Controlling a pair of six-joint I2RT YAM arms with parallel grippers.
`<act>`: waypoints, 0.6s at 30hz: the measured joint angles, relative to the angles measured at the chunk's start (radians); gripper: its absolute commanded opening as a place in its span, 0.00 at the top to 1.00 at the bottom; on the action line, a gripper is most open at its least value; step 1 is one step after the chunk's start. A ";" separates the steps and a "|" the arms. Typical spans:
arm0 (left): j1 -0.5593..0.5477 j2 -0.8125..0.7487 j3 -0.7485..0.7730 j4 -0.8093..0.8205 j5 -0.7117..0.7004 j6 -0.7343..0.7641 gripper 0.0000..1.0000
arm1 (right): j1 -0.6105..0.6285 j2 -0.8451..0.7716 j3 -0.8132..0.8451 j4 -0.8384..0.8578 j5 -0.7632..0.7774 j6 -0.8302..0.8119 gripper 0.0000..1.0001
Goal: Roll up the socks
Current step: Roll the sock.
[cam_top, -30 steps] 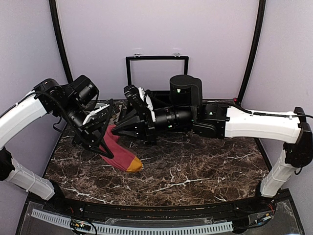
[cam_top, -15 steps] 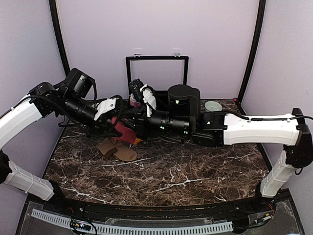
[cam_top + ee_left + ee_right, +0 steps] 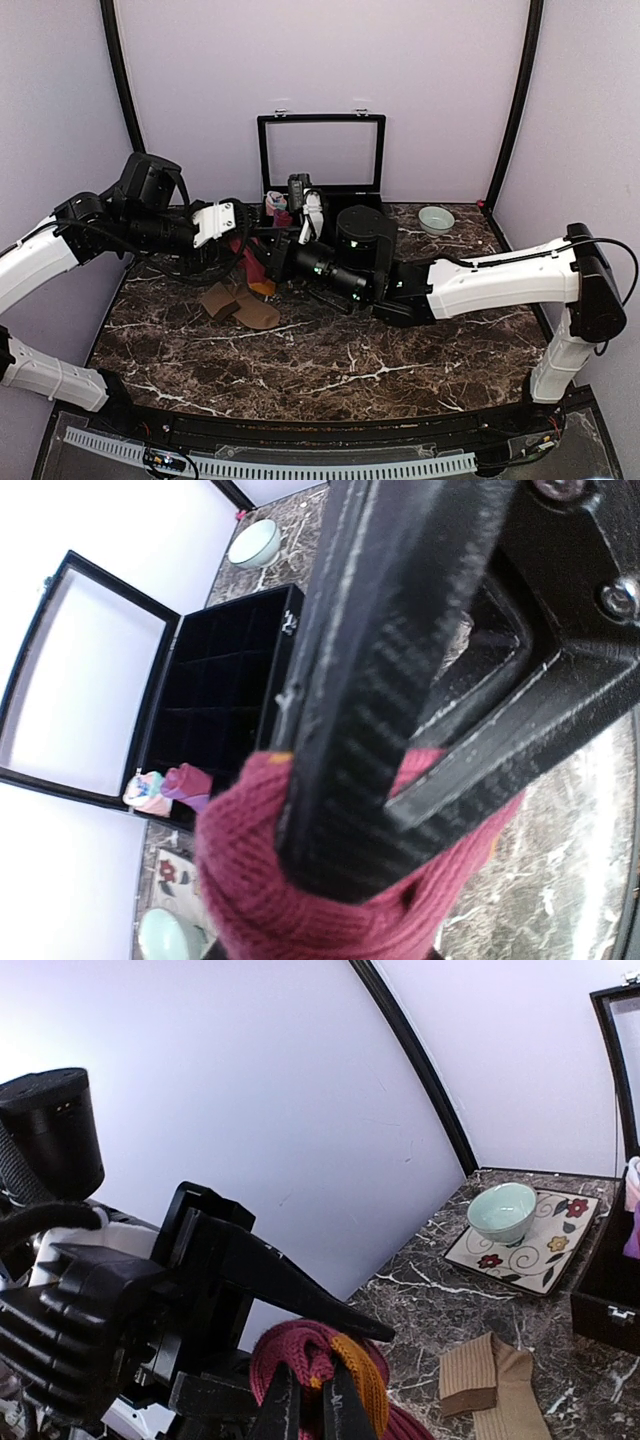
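Pale lilac walls (image 3: 200,70) close the back and both sides, with black poles (image 3: 118,80) in the corners. The light is even and soft. The table (image 3: 400,370) is dark marble with white veins. Just behind the left gripper (image 3: 245,256) stands a black box (image 3: 262,150) with its lid up. Well off to the gripper's right sits a green bowl (image 3: 436,218).

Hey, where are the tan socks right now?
In the top view the tan socks lie on the table, left of centre, just on the near side of the red sock.
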 measured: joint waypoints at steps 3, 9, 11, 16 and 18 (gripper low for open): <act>-0.023 -0.013 -0.021 0.026 -0.053 0.027 0.66 | 0.000 0.023 0.004 0.036 0.004 0.048 1.00; -0.062 -0.030 -0.085 0.094 -0.176 0.084 0.83 | 0.000 0.056 0.006 0.060 0.042 0.171 1.00; -0.064 -0.030 -0.094 0.098 -0.200 0.095 0.99 | 0.000 0.068 0.014 0.059 0.051 0.203 1.00; -0.064 -0.040 -0.098 0.101 -0.223 0.112 1.00 | 0.000 0.077 0.042 0.036 0.063 0.257 0.97; -0.064 -0.047 -0.105 0.113 -0.227 0.117 1.00 | 0.000 0.075 0.045 0.028 0.067 0.281 0.90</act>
